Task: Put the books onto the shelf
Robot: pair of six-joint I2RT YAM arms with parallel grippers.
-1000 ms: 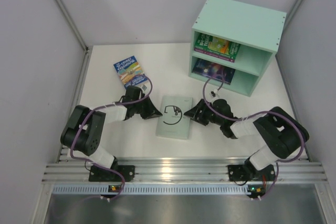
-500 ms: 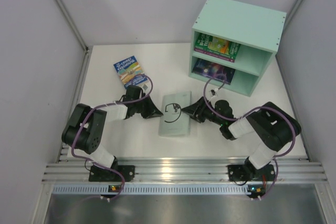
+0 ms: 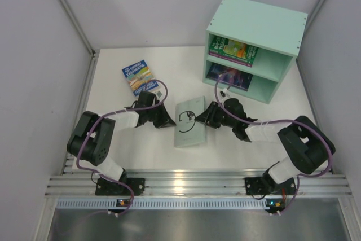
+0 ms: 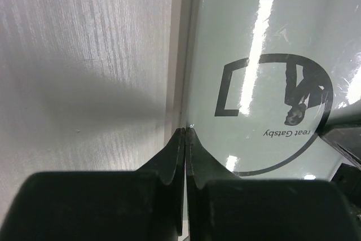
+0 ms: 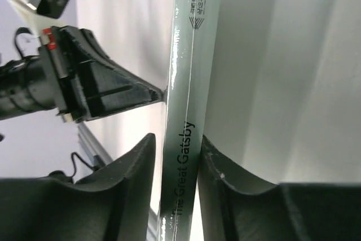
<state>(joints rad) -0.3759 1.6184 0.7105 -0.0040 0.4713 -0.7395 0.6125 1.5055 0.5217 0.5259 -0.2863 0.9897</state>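
The left end effector (image 4: 185, 131) is pressed together, tips at the left edge of the pale green book (image 3: 190, 127) tilted on the counter (image 3: 152, 150), while the right end effector (image 5: 177, 139) straddles its spine; whether it pinches cannot be told. Farther back, the blue book (image 3: 140, 77) lies flat at the left, and the shelf (image 3: 256, 23) at the right holds a green book (image 3: 232, 48) above and a dark book (image 3: 228, 76) below.

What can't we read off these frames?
- Right wrist: whether the right gripper clamps or only straddles the pale green book; finger contact unclear.
- Top: shelved books, rears hidden by the shelf top, titles too small.
- Left wrist: cover title's start hidden behind a dark part at the right edge.
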